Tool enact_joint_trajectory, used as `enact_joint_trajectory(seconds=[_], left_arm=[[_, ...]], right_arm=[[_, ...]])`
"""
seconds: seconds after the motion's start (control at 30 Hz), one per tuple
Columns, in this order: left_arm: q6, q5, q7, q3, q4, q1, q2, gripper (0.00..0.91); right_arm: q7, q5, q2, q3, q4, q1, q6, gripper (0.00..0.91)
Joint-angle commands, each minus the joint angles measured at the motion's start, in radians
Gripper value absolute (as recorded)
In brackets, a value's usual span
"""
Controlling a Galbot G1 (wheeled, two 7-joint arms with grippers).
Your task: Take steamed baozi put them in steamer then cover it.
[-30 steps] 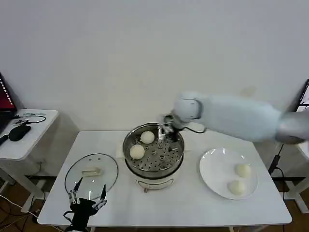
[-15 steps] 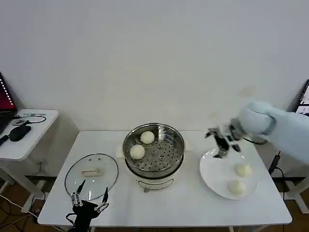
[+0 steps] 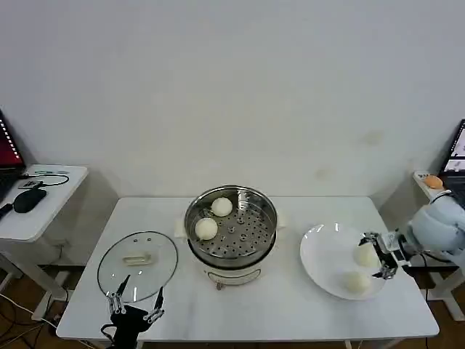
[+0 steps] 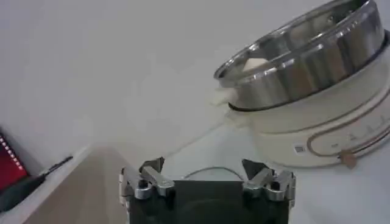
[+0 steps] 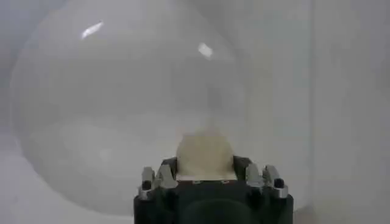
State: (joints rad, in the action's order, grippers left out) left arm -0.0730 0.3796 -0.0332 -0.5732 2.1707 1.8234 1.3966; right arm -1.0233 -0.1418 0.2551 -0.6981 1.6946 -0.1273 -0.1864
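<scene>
Steamer point(image 3: 231, 231), frame centre: uncovered, two steamed baozi point(image 3: 214, 217) on its perforated tray; glass lid point(image 3: 137, 262) flat on the table point(image 3: 290, 305) at lower left. White plate point(image 3: 323, 254), right of frame: two more baozi; right gripper point(image 3: 375, 256), fingers spread, is still well above the buns, grip not yet closed. Left gripper point(image 3: 134, 307), bottom-left edge: fingers apart, holding nothing.

Bright, even light; wrist views soft, glare spots on the plate point(image 5: 91, 122).
</scene>
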Motion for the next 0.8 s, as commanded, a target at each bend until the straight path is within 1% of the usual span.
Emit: enact_joint_trajectory(seconds=[0.03,0.33,0.53,0.8], left_arm=[[-0.001,0.006,0.000,-0.004,-0.005,0.004,0.003,0.907],[-0.001,0.013,-0.001,-0.010,-0.004,0.011,0.012,0.907],[-0.001,0.013,-0.001,-0.011,-0.005,0.012,0.015,0.907],[-0.001,0.013,0.000,-0.009,-0.010,0.006,0.016,0.907]], right_arm=[[0.003,-0.120,0.055,0.153,-0.078,-0.244,0.038,0.907],[0.001,-0.086,0.136,0.138,-0.131,-0.227,0.010,0.907],[-0.009,-0.087,0.157,0.125,-0.165,-0.216,-0.005,0.907],[-0.019,-0.079,0.164,0.119,-0.186,-0.220,-0.011,0.907]])
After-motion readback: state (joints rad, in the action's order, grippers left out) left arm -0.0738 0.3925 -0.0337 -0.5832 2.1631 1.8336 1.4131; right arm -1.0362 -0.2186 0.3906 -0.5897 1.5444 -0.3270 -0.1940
